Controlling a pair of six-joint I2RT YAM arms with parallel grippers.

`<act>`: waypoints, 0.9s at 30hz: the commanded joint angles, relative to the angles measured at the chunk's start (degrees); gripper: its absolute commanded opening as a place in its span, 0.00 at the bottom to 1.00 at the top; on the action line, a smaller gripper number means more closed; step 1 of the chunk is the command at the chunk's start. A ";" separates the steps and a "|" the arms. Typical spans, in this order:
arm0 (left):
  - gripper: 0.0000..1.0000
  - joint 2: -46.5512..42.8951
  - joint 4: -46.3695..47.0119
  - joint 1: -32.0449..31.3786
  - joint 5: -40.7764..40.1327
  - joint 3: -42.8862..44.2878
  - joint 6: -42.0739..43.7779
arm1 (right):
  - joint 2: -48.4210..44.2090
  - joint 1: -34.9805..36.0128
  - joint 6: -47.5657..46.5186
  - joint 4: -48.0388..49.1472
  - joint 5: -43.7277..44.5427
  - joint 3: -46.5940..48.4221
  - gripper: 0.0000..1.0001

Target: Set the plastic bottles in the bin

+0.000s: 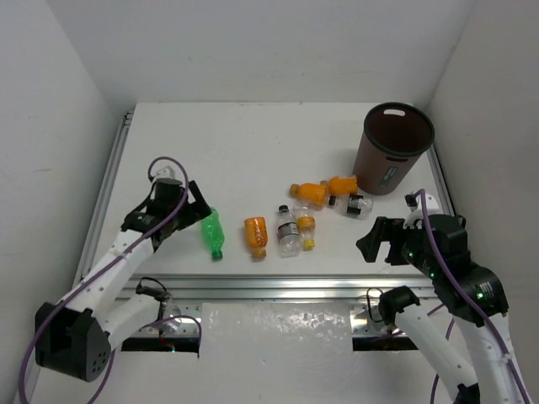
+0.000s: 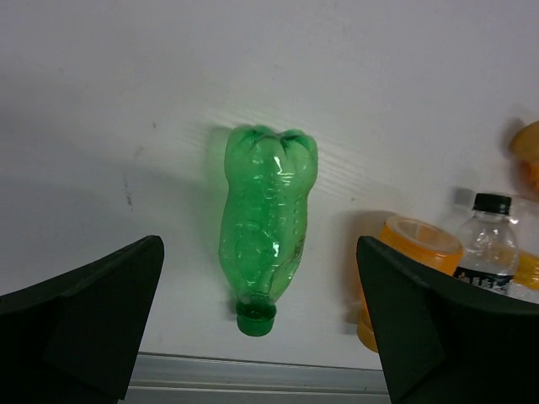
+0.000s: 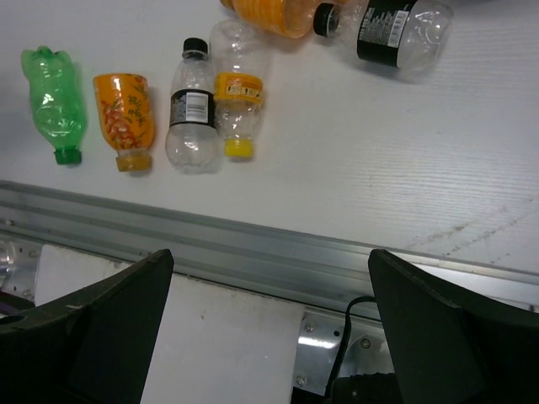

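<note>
Overhead, white surface (image 1: 253,143), white walls (image 1: 253,50) around, aluminium rail (image 1: 278,282) along the lower edge, brown bin (image 1: 383,164) upper right, plastic bottles (image 1: 288,231) lying centre, green bottle (image 1: 212,234) leftmost, left jaws and right jaws spread wide, empty.

- White table (image 1: 253,143): flat, matte; faint scuffs & a few dark specks show in left wrist view.
- Near rail (image 1: 278,286): silver metal, runs along table's front edge.
- Side rail (image 1: 108,194): same metal, runs up table's left edge.
- Walls (image 1: 253,42): plain white, at back, left & right of table.
- Flat white panel (image 1: 278,324): below near rail, approx. centre.
- Metal bracket (image 3: 320,345): w/ screws, under near rail in right wrist view.
- Black cable (image 3: 347,313): curves across the bracket.
</note>
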 commanded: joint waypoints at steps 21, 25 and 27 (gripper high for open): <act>0.00 15.14 15.88 -7.06 -3.93 -5.49 -7.61 | 0.00 -0.11 5.98 23.56 -39.30 -13.27 0.99; 0.00 -0.53 14.20 -13.55 0.46 -5.76 -9.98 | 4.20 0.06 15.14 42.77 -46.47 -18.99 0.99; 0.00 -7.39 14.37 -17.77 4.31 -5.06 -11.30 | 8.32 1.11 17.25 49.72 -44.88 -19.44 0.99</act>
